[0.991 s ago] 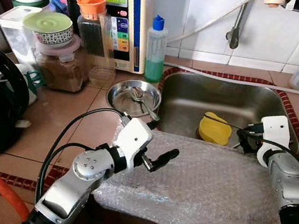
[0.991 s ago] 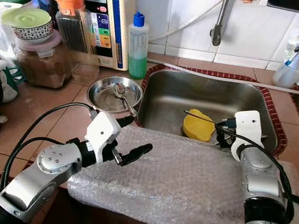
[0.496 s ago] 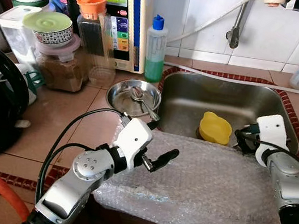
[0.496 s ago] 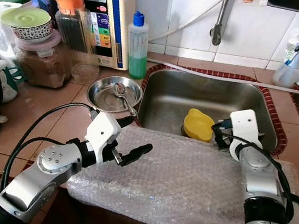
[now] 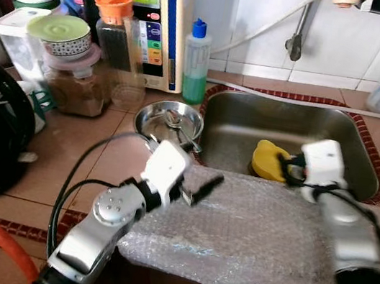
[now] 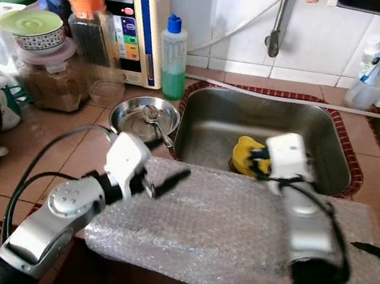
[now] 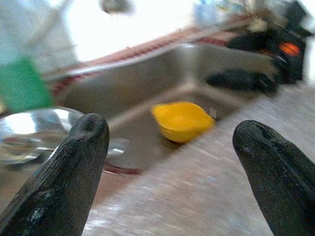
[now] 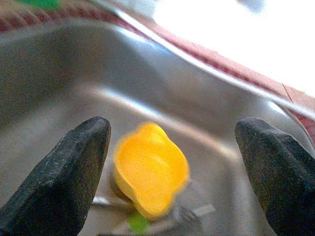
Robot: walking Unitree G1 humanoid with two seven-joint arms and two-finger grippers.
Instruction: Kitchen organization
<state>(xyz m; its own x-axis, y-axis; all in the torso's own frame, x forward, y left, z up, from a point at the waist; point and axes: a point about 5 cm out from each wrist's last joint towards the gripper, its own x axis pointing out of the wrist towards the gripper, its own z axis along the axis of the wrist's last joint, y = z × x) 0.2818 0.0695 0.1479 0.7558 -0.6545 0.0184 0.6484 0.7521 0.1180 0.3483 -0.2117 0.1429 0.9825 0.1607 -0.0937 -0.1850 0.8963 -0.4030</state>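
Right pincer (image 8: 167, 142) spread over yellow bowl (image 8: 150, 169) | left pincer (image 7: 170, 147) spread

I see the steel sink (image 6: 324, 128) in the upper middle of the frame, with a yellow cup (image 6: 245, 153) at its near side. My right gripper (image 6: 259, 156) is moving near that cup, blurred. A sheet of bubble wrap (image 6: 234, 229) fills the lower centre, and my left gripper (image 6: 165, 179) hangs over its left edge. A steel bowl (image 6: 144, 117) holding a spoon (image 6: 155, 120) sits left of the sink.
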